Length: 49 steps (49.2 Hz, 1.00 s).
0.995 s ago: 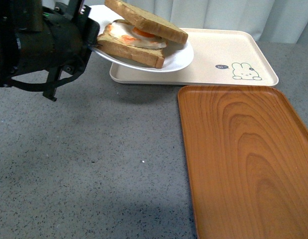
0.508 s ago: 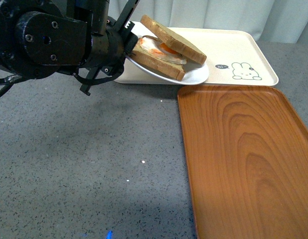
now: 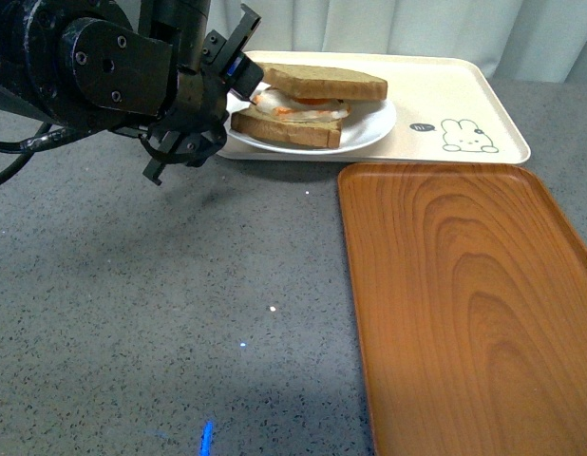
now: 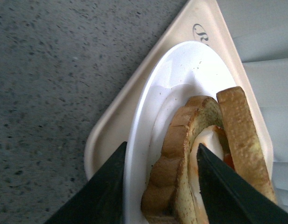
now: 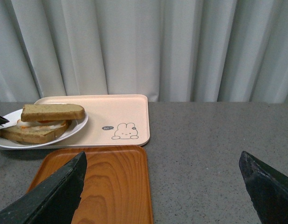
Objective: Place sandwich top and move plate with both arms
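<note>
Orange tray lies bare; left arm blocks the plate's left side.

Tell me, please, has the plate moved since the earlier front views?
Yes. The plate went rightward and down, levelling onto the beige rabbit tray.

Left pincer clamped shut, right pincer spread wide.

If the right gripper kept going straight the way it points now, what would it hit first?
Probably nothing nearby. The right gripper, fingers wide open, points over the grey speckled tabletop toward the pale pleated curtain. The orange wood-grain tray lies off to one side, though depth is unclear.
</note>
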{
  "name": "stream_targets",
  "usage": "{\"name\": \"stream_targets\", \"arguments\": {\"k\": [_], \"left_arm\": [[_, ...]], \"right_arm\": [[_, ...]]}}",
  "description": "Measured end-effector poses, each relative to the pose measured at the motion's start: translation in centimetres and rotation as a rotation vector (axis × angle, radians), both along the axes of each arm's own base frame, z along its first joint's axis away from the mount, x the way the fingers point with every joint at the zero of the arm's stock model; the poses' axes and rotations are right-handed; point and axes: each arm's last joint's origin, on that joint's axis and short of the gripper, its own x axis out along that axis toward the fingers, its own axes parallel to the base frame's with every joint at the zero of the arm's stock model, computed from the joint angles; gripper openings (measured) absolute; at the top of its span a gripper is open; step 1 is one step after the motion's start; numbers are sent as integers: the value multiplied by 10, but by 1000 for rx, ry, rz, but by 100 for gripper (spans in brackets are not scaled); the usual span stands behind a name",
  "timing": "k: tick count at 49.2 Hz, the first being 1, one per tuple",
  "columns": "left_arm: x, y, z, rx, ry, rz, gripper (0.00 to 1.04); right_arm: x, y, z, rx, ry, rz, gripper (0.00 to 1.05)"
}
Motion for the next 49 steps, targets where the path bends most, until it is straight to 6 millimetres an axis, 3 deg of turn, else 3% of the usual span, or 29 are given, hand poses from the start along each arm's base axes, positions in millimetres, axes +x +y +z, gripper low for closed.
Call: {"name": "stream_targets", "arguments": {"k": [13,28,32,37,41,45,49], "left_arm": [[-9,26,-11,181,79,-5,99],[-22,64,8,215,69,25,98],[-28,74,9,319,-114,-49,88],[-56,91,13,509,-333,-121,74],[-93,113,37,732,-489,-143,58],[-132,134,61,838,-528,-144,40],[-170,149,63,883,-518,-144,22]], "right_arm": [[0,0,0,0,0,0,96],[0,0,0,0,0,0,96],[0,0,0,0,0,0,96],[0,0,0,0,0,0,96],[0,0,0,0,0,0,96],[0,0,0,0,0,0,96],[0,0,0,0,0,0,96]]}}
